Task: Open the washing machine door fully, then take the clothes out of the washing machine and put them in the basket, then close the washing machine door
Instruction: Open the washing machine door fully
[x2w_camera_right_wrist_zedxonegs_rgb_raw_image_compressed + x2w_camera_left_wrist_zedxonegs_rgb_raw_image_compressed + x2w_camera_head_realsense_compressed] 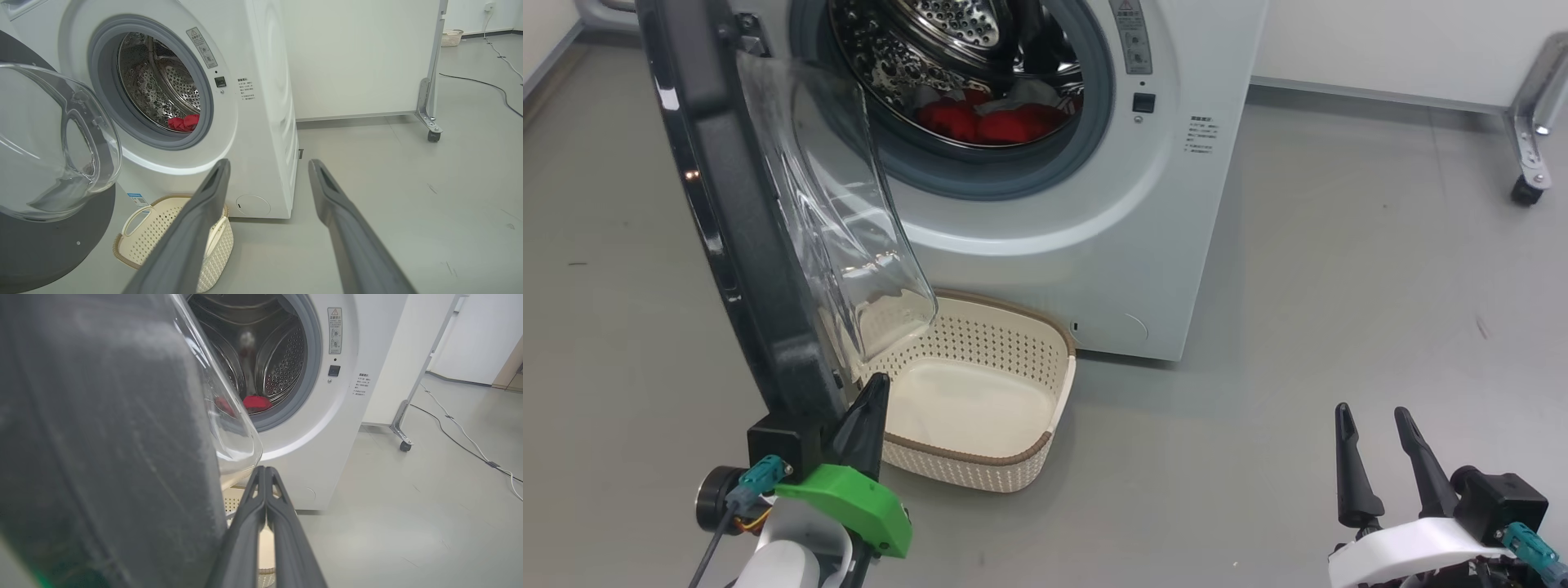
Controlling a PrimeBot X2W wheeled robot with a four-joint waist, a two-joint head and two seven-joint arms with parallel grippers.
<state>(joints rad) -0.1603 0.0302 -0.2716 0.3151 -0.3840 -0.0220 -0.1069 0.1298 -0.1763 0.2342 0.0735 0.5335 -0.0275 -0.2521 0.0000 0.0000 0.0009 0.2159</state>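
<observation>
The white washing machine (pixel 1160 245) stands at the top of the head view, its drum showing. Its door (pixel 743 245) is swung out to the left, nearly edge-on, and the clear glass bowl (pixel 833 204) bulges toward the drum. Red clothes (pixel 992 122) lie low in the drum (pixel 184 122). The cream basket (pixel 1013 461) sits empty on the floor before the machine. My left gripper (pixel 878 384) is shut on nothing, right beside the door's lower inner face (pixel 102 437); I cannot tell if it touches. My right gripper (pixel 1372 411) hangs open at the lower right, well away from the machine.
A metal frame leg on a castor (pixel 1531 122) stands on the grey floor to the right of the machine. A white wall panel (pixel 351 61) runs behind. Cables (pixel 470 445) trail across the floor farther right. A second pale basket (pixel 451 36) sits far off.
</observation>
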